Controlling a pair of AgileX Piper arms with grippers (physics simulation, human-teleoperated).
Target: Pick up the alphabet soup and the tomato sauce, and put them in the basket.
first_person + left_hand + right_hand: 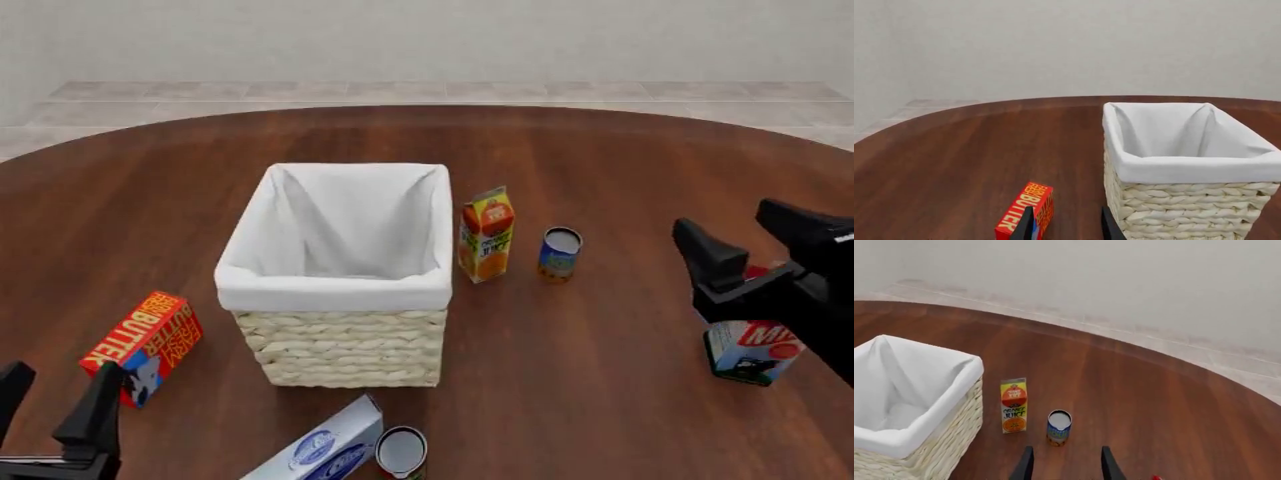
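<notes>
- Closest to my camera is my left gripper (54,415), down at the near edge of the table (601,400). Its two fingers stand apart and hold nothing.
- The basket (334,290) is the biggest thing here. I see only white cloth inside, so no can is in it yet. Both cans are left to do.
- My right gripper (754,235) hangs over the right side, above a milk carton (750,352). Its fingers are wide apart and empty too.
- The alphabet soup (559,254) stands right of the basket, just past an orange juice carton (486,234). My right gripper points toward it.
- The tomato sauce (400,452) stands near me, in front of the basket, beside a pale blue-and-white box (320,445).
</notes>
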